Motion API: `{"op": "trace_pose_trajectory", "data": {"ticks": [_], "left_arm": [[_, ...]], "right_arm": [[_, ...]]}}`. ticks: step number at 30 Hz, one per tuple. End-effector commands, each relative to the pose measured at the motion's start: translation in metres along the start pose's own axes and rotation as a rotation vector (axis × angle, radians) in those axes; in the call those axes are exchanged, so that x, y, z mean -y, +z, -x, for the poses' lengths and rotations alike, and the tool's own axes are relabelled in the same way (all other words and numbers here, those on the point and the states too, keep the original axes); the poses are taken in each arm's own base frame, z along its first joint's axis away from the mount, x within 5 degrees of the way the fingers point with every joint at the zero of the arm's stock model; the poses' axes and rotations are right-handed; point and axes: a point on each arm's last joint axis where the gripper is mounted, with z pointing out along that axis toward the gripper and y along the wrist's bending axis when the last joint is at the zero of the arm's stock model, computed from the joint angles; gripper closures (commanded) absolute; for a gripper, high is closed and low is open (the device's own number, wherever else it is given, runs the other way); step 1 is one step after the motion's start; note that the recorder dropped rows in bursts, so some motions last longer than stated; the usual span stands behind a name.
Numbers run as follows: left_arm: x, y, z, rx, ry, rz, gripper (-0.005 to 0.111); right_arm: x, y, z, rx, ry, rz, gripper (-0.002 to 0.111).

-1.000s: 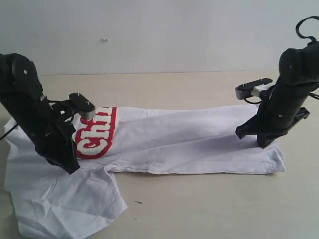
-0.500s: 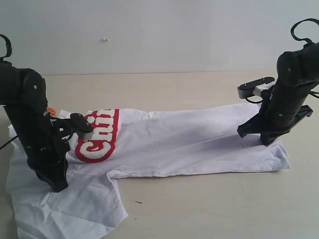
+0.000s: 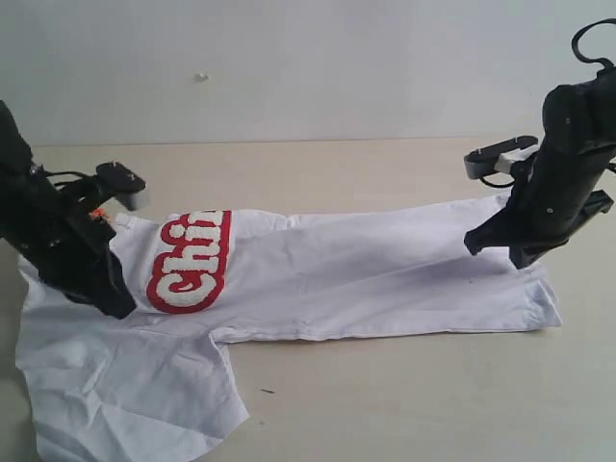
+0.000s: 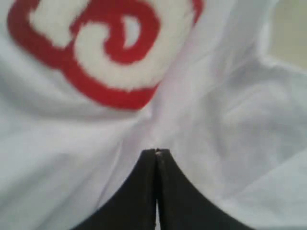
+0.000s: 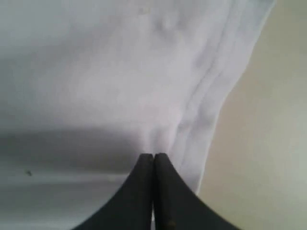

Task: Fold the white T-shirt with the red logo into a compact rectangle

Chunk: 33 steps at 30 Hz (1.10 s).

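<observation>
**Exterior view.** White cotton short-sleeved T-shirt (image 3: 366,279) laid lengthwise across pale beige tabletop (image 3: 404,404), body already narrowed to a long band, one sleeve (image 3: 125,385) splayed toward the near left edge. Red-bordered strip of white terry lettering (image 3: 188,262) face up near the collar end, only its first letters showing, with a small orange neck tag (image 3: 97,214) just beside it. Left claw (image 3: 117,308) raised above the cloth at the collar end, right claw (image 3: 525,258) raised above the hem end, well apart from each other.

**Left wrist view.** Jaws pressed together at the tips (image 4: 156,152), with creases in the white cloth running below them. Judged shut on nothing above the fabric, just beside one curled letter of the logo (image 4: 110,91).

**Right wrist view.** Jaws likewise together (image 5: 153,155), with stacked hem layers converging below the tips and bare tabletop beyond the edge. Judged shut on nothing above the cloth.

**Step in hand, as judged.** Lifting both empty claws away from the cloth. Next move: folding the loose sleeve inward, then carrying the hem end over toward the collar with the edges kept aligned.
</observation>
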Motion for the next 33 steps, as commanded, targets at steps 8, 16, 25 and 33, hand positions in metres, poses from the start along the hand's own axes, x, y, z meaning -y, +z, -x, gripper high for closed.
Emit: {"op": "trace_pose_trajectory", "data": {"ticks": [8,16,25,33], "left_arm": [[0.072,-0.060,0.023,0.258,0.173,0.095,0.107],[0.132,-0.039,-0.003,0.098,0.260,0.073,0.099],[0.187,-0.001,-0.041,-0.043,0.337,0.126,0.077],[0.195,0.037,-0.056,-0.109,0.351,0.175,0.048]], "right_arm": [[0.008,-0.100,0.002,0.282,0.067,0.002,0.108],[0.003,-0.144,-0.023,0.400,0.110,0.042,0.108],[-0.008,-0.154,-0.041,0.429,0.102,0.140,0.108],[-0.009,-0.155,-0.040,0.436,0.113,0.152,0.108]]}}
